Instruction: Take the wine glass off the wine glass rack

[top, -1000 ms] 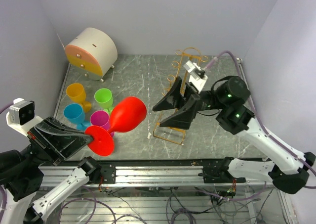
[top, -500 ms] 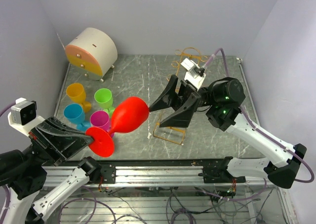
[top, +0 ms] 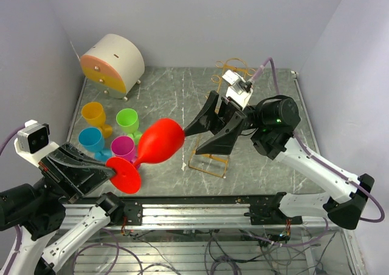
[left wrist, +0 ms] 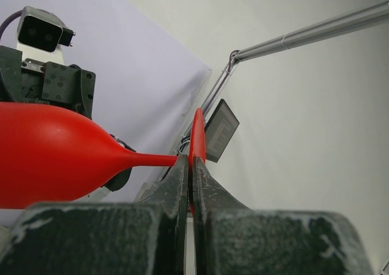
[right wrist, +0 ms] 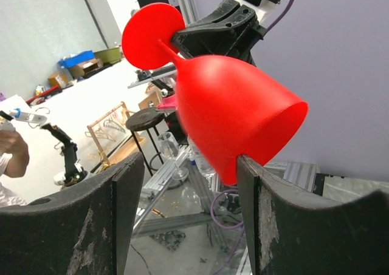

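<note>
The wine glass (top: 159, 140) is red plastic and lies tilted in the air, its bowl mouth facing right. My left gripper (top: 113, 169) is shut on its round foot (left wrist: 197, 135), pinched edge-on between the fingers (left wrist: 180, 181). My right gripper (top: 198, 138) stands open at the bowl's mouth. In the right wrist view the bowl (right wrist: 234, 114) sits above the gap, and its lower edge meets the right fingertip (right wrist: 246, 166); the left finger is apart from it. The golden wire wine glass rack (top: 206, 169) stands behind the right gripper, which partly hides it.
Several plastic cups stand at the left: orange (top: 94, 113), green (top: 127, 119), blue (top: 91, 139) and magenta (top: 122, 146). A round white and orange drawer box (top: 113, 59) sits at the back left. Walls close in on three sides.
My right gripper has shifted only slightly at the bowl's mouth, and its jaws have narrowed a little. The left gripper has kept its hold on the foot, with the glass shifted slightly.
</note>
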`<state>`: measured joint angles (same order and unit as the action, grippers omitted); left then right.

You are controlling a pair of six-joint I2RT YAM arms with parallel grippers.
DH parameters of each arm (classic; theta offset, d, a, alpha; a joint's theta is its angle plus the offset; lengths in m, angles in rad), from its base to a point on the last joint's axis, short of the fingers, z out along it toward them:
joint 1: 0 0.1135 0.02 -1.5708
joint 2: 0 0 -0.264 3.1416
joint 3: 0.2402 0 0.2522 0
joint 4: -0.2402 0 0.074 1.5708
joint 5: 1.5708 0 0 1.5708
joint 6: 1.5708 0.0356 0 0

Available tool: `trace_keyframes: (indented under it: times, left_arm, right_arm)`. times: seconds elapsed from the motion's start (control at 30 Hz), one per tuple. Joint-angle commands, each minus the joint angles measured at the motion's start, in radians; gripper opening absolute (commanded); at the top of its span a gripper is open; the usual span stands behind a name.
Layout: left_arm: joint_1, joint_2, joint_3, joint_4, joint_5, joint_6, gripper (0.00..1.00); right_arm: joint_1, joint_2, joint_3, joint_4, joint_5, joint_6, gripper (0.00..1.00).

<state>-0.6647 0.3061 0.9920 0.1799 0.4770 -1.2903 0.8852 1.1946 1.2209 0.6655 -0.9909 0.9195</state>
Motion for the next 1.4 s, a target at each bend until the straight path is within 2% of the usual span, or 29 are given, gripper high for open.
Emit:
trace_keyframes:
  times: [0.0,0.27,0.37,0.6,0.8,0.97,1.0,1.13,1.27,1.37]
  left_arm:
    - [0.014,-0.008,-0.023,0.104,0.030,-0.031,0.07]
    - [0.025,-0.007,-0.012,0.075,0.037,-0.024,0.07]
    - [0.025,-0.006,-0.027,0.090,0.038,-0.027,0.07]
    - [0.028,-0.008,-0.073,0.108,0.031,-0.038,0.07]
    - [0.027,-0.011,-0.072,0.092,0.035,-0.024,0.07]
    - [0.028,-0.019,-0.070,0.043,0.032,0.004,0.07]
    - [0.028,-0.020,-0.057,-0.011,0.023,0.026,0.10]
    - [0.027,-0.007,0.120,-0.484,-0.082,0.200,0.37]
    - [0.028,0.019,0.320,-0.877,-0.292,0.311,0.49]
    - [0.028,0.019,0.415,-1.026,-0.436,0.323,0.53]
  right_arm:
    - [0.007,0.017,-0.006,0.056,0.001,0.021,0.61]
    - [0.010,0.020,-0.010,0.105,0.000,0.041,0.60]
    - [0.013,0.031,-0.015,0.151,-0.007,0.073,0.56]
    - [0.017,0.064,-0.046,0.393,-0.028,0.239,0.38]
    - [0.020,0.067,-0.047,0.415,-0.021,0.255,0.27]
    - [0.025,0.061,-0.053,0.427,-0.020,0.267,0.01]
    - [0.024,0.055,-0.056,0.418,-0.019,0.264,0.00]
    - [0.025,0.000,-0.059,0.252,-0.012,0.161,0.00]
    - [0.025,-0.088,-0.033,-0.070,0.027,-0.045,0.00]
    - [0.025,-0.139,0.006,-0.285,0.070,-0.169,0.00]
